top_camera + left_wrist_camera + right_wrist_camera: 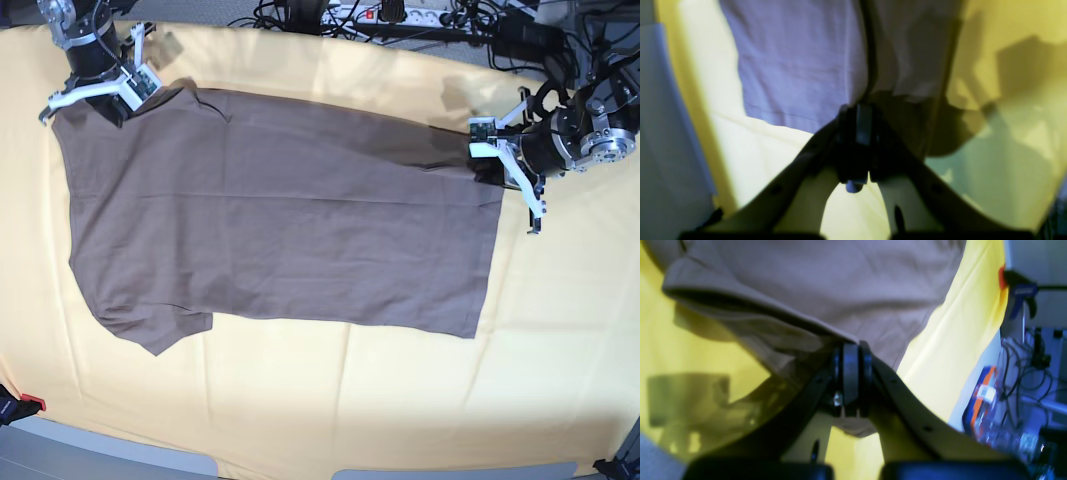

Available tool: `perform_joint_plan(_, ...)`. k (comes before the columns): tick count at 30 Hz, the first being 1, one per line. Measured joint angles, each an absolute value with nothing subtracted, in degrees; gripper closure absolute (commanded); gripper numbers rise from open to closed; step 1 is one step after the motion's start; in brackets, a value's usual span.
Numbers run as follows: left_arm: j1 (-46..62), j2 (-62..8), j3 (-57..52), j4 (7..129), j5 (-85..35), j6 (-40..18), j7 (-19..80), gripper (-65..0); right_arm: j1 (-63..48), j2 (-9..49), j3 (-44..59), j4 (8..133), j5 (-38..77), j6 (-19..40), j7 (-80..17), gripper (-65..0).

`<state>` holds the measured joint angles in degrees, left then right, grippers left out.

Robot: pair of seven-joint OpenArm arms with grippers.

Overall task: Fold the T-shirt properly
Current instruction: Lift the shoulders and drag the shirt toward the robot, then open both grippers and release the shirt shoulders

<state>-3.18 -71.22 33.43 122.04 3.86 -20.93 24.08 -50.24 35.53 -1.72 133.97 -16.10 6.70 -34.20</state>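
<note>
The taupe T-shirt (pixel 280 220) lies on the yellow cloth with its far side lifted by both grippers, collar end to the left and hem to the right in the base view. My left gripper (pixel 492 160) is shut on the far hem corner; the left wrist view shows the fabric (pixel 800 66) pinched between the closed jaws of that gripper (pixel 858 116). My right gripper (pixel 105 100) is shut on the far shoulder by the upper sleeve. In the right wrist view the T-shirt (pixel 826 283) bunches into a fold at this gripper (pixel 850 353), and a small tuft sticks out behind the jaws.
The pale yellow table cloth (pixel 350 400) covers the table. Cables and a power strip (pixel 400 15) run along the far edge. A red clamp (pixel 30 403) holds the cloth at the near left corner. Another clamp (pixel 1017 290) and a plastic bottle (pixel 987 413) sit beyond the table's side.
</note>
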Motion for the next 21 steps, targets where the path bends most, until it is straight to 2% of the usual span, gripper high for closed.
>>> perform_joint_plan(5,-3.36,-69.01,33.41,120.79,6.94,-16.69,24.03,0.0,-44.47,37.43,-1.72,133.97,-13.13,8.25,-32.03,0.0)
perform_joint_plan(11,-3.36,-66.65,33.41,117.91,9.50,-11.73,24.45,0.0,-36.29,37.32,-1.76,125.34,-7.73,11.62,-29.91,0.0)
perform_joint_plan(15,-3.33,-65.84,33.43,116.79,9.47,-11.38,24.29,0.0,-31.75,37.26,-1.78,120.42,-4.19,14.50,-29.23,0.0)
perform_joint_plan(21,-3.18,-64.53,33.43,115.50,9.30,-11.38,24.45,0.0,-26.50,37.28,-1.83,115.44,-2.87,14.22,-29.12,0.0)
